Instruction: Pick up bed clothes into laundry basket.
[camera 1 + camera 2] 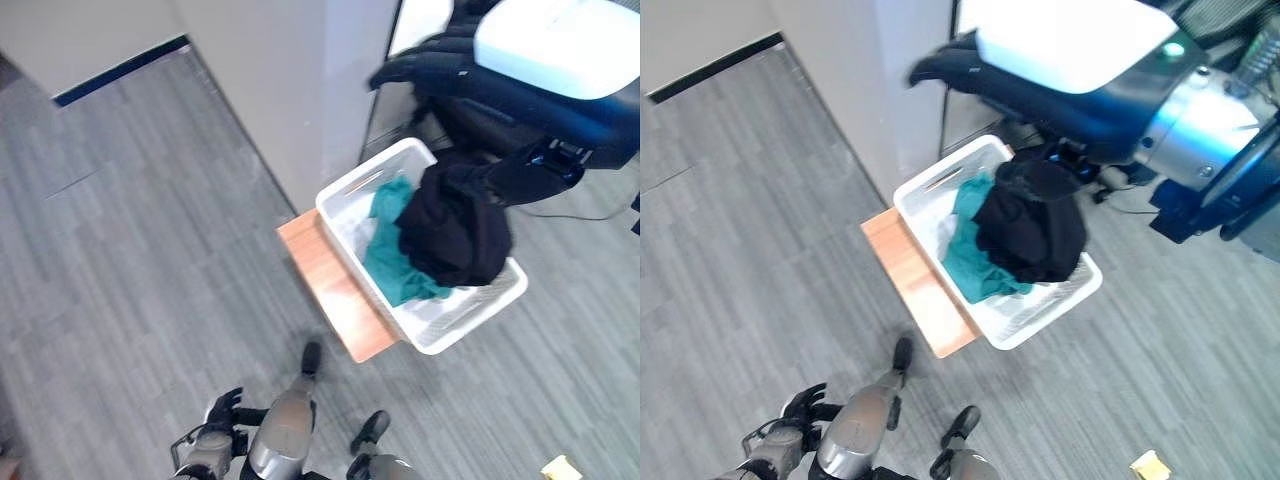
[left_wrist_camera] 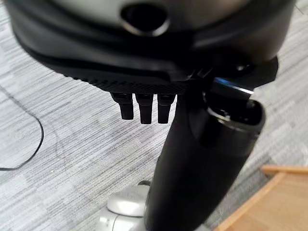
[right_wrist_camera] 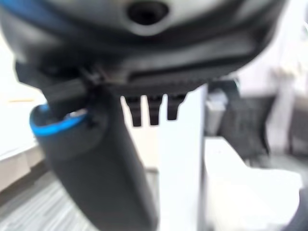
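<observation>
A white laundry basket [image 1: 470,320] stands on a low wooden board [image 1: 335,290]. Inside lie a teal cloth [image 1: 395,255] and a black cloth [image 1: 455,230]; the black one is heaped over the teal one and against the basket's far right rim. My right hand [image 1: 500,95] is raised high above the basket, fingers stretched out and a white cover on its back. Its thumb shows just above the black cloth's top edge. In the right wrist view its fingers [image 3: 151,108] hold nothing. My left hand [image 1: 222,408] hangs beside my leg, fingers spread and empty.
A grey wall corner [image 1: 290,100] stands right behind the basket and board. Grey plank floor lies all around. A small yellow object [image 1: 560,467] lies on the floor at the lower right. The board's corner [image 2: 284,202] shows past my left hand.
</observation>
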Robot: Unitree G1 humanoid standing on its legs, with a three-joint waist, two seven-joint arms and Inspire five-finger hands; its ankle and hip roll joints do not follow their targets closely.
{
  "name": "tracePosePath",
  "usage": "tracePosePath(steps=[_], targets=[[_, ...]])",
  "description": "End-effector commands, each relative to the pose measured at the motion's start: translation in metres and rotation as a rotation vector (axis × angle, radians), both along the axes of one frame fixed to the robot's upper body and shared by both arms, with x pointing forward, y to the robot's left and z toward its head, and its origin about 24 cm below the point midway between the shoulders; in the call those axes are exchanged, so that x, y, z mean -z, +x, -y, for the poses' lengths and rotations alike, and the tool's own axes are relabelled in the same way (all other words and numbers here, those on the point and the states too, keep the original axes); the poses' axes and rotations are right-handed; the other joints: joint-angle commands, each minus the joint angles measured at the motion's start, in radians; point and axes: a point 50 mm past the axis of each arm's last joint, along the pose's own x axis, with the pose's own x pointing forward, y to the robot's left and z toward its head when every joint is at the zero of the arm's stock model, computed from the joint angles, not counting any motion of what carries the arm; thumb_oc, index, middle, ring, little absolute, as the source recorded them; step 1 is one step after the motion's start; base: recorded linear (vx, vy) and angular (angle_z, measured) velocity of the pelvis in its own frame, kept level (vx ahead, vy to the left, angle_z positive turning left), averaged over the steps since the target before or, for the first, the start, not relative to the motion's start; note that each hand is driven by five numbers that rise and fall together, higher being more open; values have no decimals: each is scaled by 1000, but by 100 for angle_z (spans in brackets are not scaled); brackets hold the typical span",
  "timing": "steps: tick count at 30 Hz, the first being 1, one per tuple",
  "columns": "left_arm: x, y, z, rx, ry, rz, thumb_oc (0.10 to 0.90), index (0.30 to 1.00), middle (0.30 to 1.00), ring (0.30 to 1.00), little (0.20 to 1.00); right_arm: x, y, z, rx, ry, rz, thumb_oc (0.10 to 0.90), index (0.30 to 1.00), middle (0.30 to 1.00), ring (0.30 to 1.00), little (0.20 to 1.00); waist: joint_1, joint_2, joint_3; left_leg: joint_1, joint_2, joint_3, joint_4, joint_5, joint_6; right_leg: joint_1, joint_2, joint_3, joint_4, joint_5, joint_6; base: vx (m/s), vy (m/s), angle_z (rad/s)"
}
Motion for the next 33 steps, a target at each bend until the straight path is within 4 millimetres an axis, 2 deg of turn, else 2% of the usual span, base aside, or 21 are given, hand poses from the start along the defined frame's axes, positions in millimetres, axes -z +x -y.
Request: tracePosePath(steps=[1, 3, 4, 6, 7, 8, 10, 11, 12, 13, 14, 15, 16, 19, 21, 22, 23, 26, 27, 29, 33], targets=[[14, -18, 34, -25, -96, -75, 800, 900, 900, 900, 900, -81, -1, -18, -147, 256, 292, 800, 900, 900, 900, 900, -88, 60, -91, 137, 99, 52, -33, -101, -134, -88, 8, 67, 7, 24, -8, 0, 0, 0], [23, -43, 46, -107, -156, -128, 800, 900, 900, 900, 900, -94, 7, 11, -60, 356, 340, 800, 900, 900, 900, 900, -206, 81, -156, 151, 100, 60, -33, -112, -134, -82, 10, 78, 8, 18, -2, 24, 8, -10], [23, -44, 46, -106, -156, -129, 800, 900, 900, 900, 900, -93, 8, 11, -60, 356, 340, 800, 900, 900, 900, 900, -207, 80, -158, 147, 99, 59, -33, -107, -133, -85, 9, 76, 7, 23, -3, 31, 9, -10], [27, -54, 65, -80, -193, -163, 800, 900, 900, 900, 900, -103, -3, 63, 72, 480, 423, 800, 900, 900, 900, 900, -217, 130, -192, 157, 97, 66, -33, -115, -129, -80, 10, 85, 6, 22, 2, 25, 16, -24], [29, -59, 77, -60, -219, -180, 800, 900, 900, 900, 900, -103, -7, 86, 152, 513, 449, 800, 900, 900, 900, 900, -218, 160, -208, 164, 96, 73, -33, -119, -127, -78, 10, 93, 6, 23, 4, 72, 42, -8], [31, -69, 106, -18, -280, -212, 800, 900, 900, 900, 900, -104, -22, 128, 270, 613, 507, 800, 900, 900, 900, 900, -217, 232, -237, 177, 92, 81, -33, -131, -123, -75, 9, 106, 7, 19, 10, 41, 33, 11], [31, -71, 106, -14, -278, -217, 800, 900, 900, 900, 900, -103, -22, 129, 274, 611, 505, 800, 900, 900, 900, 900, -212, 233, -242, 174, 93, 82, -33, -126, -122, -78, 9, 106, 5, 25, 9, 22, 18, 0], [31, -82, 134, 43, -330, -247, 800, 900, 900, 900, 900, -95, -40, 169, 414, 674, 547, 800, 900, 900, 900, 900, -196, 303, -277, 180, 90, 84, -33, -131, -117, -76, 6, 111, 4, 26, 14, 30, 14, -45], [23, -99, -4, -112, -23, -263, 800, 900, 900, 900, 900, 65, -13, 239, 572, 1114, 409, 800, 900, 900, 900, 900, -256, -25, -320, 179, 92, 98, -33, -130, -115, -87, 10, 126, 5, 37, 14, 52, 10, -54], [23, -101, -7, -134, -22, -263, 800, 900, 900, 900, 900, 88, -8, 254, 643, 1213, 392, 800, 900, 900, 900, 900, -289, -30, -326, 179, 89, 93, -33, -134, -114, -84, 6, 123, 6, 30, 17, 2, -8, -76], [23, -101, -9, -143, -20, -261, 800, 900, 900, 900, 900, 89, -5, 252, 635, 1218, 388, 800, 900, 900, 900, 900, -302, -36, -329, 172, 87, 89, -33, -126, -113, -88, 4, 119, 4, 35, 16, 18, -10, -29], [23, -98, -5, -140, -36, -256, 800, 900, 900, 900, 900, 141, -16, 284, 829, 1380, 345, 800, 900, 900, 900, 900, -320, -19, -333, 169, 84, 84, -33, -127, -112, -86, 1, 114, 4, 35, 18, 19, -8, 11], [24, -97, -1, -132, -45, -251, 800, 900, 900, 900, 900, 174, -23, 294, 923, 1487, 331, 800, 900, 900, 900, 900, -326, -5, -335, 173, 84, 82, -33, -133, -111, -82, 0, 114, 5, 30, 19, 43, -10, 25], [25, -95, 5, -117, -65, -249, 800, 900, 900, 900, 900, 267, -43, 301, 1187, 1702, 215, 800, 900, 900, 900, 900, -330, 18, -338, 168, 82, 73, -33, -126, -108, -82, -4, 109, 4, 34, 16, 13, -19, -17], [26, -95, 7, -114, -67, -253, 800, 900, 900, 900, 900, 287, -47, 299, 1245, 1753, 188, 800, 900, 900, 900, 900, -332, 22, -342, 166, 81, 71, -33, -125, -108, -82, -5, 107, 3, 33, 15, 17, -8, -8], [27, -95, 11, -88, -74, -260, 800, 900, 900, 900, 900, 352, -60, 286, 1462, 1835, 30, 800, 900, 900, 900, 900, -331, 36, -342, 173, 82, 67, -33, -129, -109, -72, -4, 102, 6, 25, 15, 29, -22, -21], [27, -96, 12, -85, -77, -261, 800, 900, 900, 900, 900, 385, -67, 273, 1559, 1889, -71, 800, 900, 900, 900, 900, -332, 43, -340, 174, 82, 67, -33, -129, -110, -72, -4, 103, 6, 24, 14, 9, -13, -18], [28, -98, 17, -93, -96, -270, 800, 900, 900, 900, 900, 437, -82, 244, 1706, 2015, -241, 800, 900, 900, 900, 900, -334, 54, -342, 175, 81, 67, -33, -126, -112, -69, -4, 99, 5, 22, 12, -3, -13, 1], [28, -98, 16, -94, -95, -269, 800, 900, 900, 900, 900, 437, -82, 243, 1705, 2017, -242, 800, 900, 900, 900, 900, -335, 52, -342, 172, 81, 67, -33, -122, -112, -72, -4, 99, 4, 26, 11, 6, -4, 6], [29, -98, 19, -74, -97, -280, 800, 900, 900, 900, 900, 486, -106, 203, 1883, 2077, -498, 800, 900, 900, 900, 900, -332, 63, -341, 177, 79, 64, -33, -121, -113, -65, -6, 95, 4, 25, 8, 1, 2, 6], [29, -100, 21, -51, -98, -291, 800, 900, 900, 900, 900, 515, -127, 168, 2009, 2005, -764, 800, 900, 900, 900, 900, -332, 67, -343, 178, 79, 62, -33, -120, -115, -60, -7, 91, 3, 22, 6, 5, -13, 14]])
